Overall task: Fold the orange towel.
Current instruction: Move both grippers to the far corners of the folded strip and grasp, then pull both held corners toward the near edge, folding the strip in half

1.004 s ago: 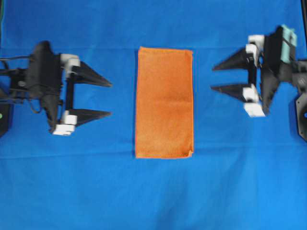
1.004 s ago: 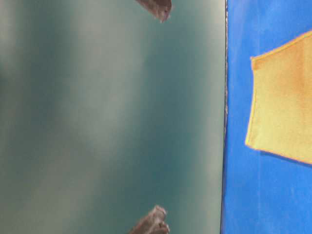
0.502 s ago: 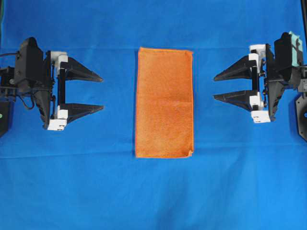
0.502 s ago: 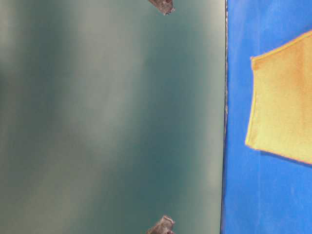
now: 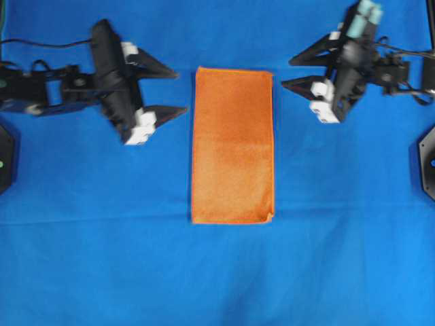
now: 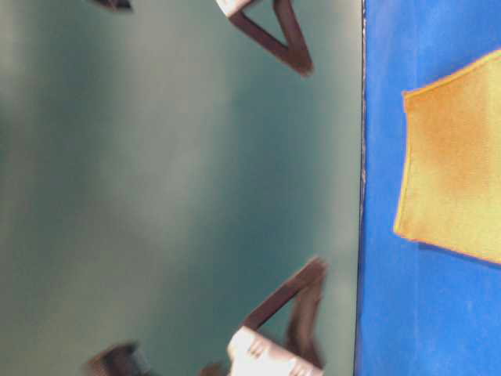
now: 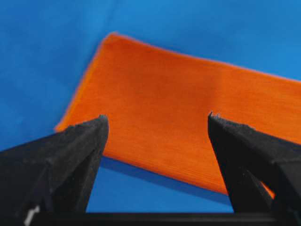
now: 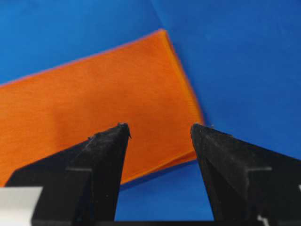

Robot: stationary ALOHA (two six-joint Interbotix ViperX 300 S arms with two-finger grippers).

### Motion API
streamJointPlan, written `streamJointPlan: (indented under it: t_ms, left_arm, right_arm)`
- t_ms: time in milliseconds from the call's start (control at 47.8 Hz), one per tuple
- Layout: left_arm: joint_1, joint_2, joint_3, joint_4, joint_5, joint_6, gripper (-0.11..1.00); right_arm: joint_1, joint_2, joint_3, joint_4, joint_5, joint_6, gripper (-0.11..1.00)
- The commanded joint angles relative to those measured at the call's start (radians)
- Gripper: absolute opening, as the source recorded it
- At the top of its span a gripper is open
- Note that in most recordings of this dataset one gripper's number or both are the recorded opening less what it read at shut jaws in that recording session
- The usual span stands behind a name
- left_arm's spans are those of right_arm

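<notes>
The orange towel (image 5: 233, 145) lies flat on the blue cloth as a tall, narrow rectangle. My left gripper (image 5: 182, 91) is open just left of the towel's upper left edge, fingers pointing at it. My right gripper (image 5: 286, 73) is open just right of the upper right corner. In the left wrist view the towel (image 7: 188, 113) fills the gap ahead of the open left gripper (image 7: 156, 117), whose jaws hold nothing. In the right wrist view the towel's corner (image 8: 94, 99) lies ahead of the open right gripper (image 8: 159, 126), also holding nothing. Neither gripper touches the towel.
The blue cloth (image 5: 217, 272) covers the whole table. Dark arm bases sit at the left edge (image 5: 5, 156) and right edge (image 5: 428, 159). The table-level view shows a green wall (image 6: 156, 188), blurred black fingers (image 6: 293, 305) and a part of the towel (image 6: 454, 168).
Both arms have swung in toward the towel's far end: the left gripper moved right and up, the right gripper left and up. Both stayed open. The towel has not moved.
</notes>
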State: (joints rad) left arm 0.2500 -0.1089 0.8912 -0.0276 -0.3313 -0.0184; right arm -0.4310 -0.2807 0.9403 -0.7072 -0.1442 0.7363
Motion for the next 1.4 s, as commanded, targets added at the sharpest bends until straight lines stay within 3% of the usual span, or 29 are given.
streamJointPlan:
  t_ms: [0,376,753,857,1045,1171,1380]
  left_arm:
    - [0.038,0.08,-0.054,0.002,-0.031,0.003,0.81]
    - [0.147,0.357,-0.176,0.002,-0.112,0.003,0.81]
    - [0.176,0.43,-0.199,0.002,-0.109,0.002,0.77]
    - [0.164,0.431,-0.198,0.002,-0.107,0.005,0.61]
    - [0.144,0.434,-0.195,0.005,-0.109,0.014,0.18]
    - [0.132,0.433,-0.195,0.005,-0.107,0.04,0.03]
    - [0.123,0.419,-0.193,0.005,-0.098,0.046,0.03]
  right_arm:
    - [-0.025,0.066,-0.057,-0.009,0.005,0.002,0.6]
    - [-0.077,0.344,-0.143,-0.009,0.005,0.002,0.6]
    - [-0.077,0.422,-0.166,-0.003,-0.002,0.002,0.58]
    - [-0.067,0.422,-0.164,-0.008,-0.002,0.002,0.53]
    - [-0.041,0.42,-0.158,-0.003,-0.029,0.002,0.05]
    - [-0.035,0.42,-0.155,-0.003,-0.044,0.005,0.04]
    - [-0.035,0.416,-0.16,0.008,-0.035,0.005,0.04]
